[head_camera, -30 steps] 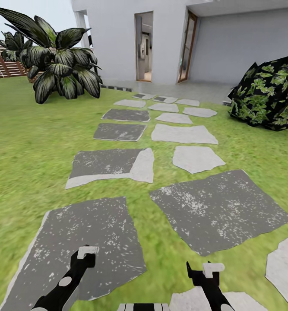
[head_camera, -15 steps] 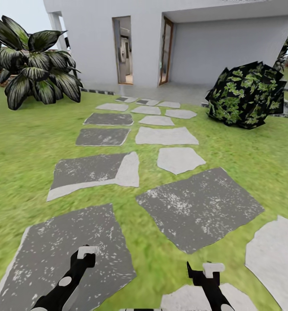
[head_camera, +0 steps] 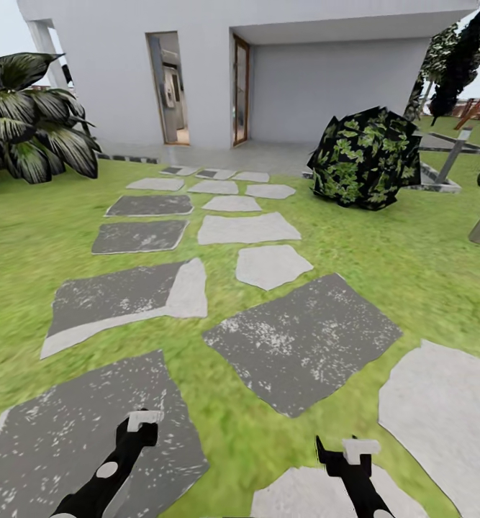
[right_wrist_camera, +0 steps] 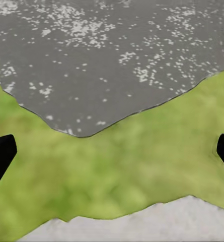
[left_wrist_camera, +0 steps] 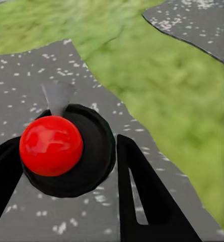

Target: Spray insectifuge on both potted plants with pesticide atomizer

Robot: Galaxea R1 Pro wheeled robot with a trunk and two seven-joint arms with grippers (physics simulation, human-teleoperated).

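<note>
Risk: you drive over the lawn (head_camera: 45,237) with the atomizer in the left gripper, and I judge the main danger is to go on toward the house (head_camera: 319,79), where none of the task's things appear; the search comes first.
Second risk: the round dark bush (head_camera: 365,158) and the broad-leaf plant (head_camera: 31,133) could be mistaken for the potted plants; both look too large and too tall for that.
Atomizer: the pesticide atomizer is in the left gripper, its red and black parts seen between the fingers.
Potted plants: not found; some small shapes at the far right edge of the head view are too unclear to name.
Left arm: held low and forward, left gripper (head_camera: 145,423) above a dark stepping stone (head_camera: 74,432); the fingers (left_wrist_camera: 142,196) stand apart and hold the atomizer, with a red ball on a black disc (left_wrist_camera: 51,145) seen between them in the wrist view.
Right arm: also low and forward, right gripper (head_camera: 347,452) over grass between stones; the jaws are spread wide and empty.
</note>
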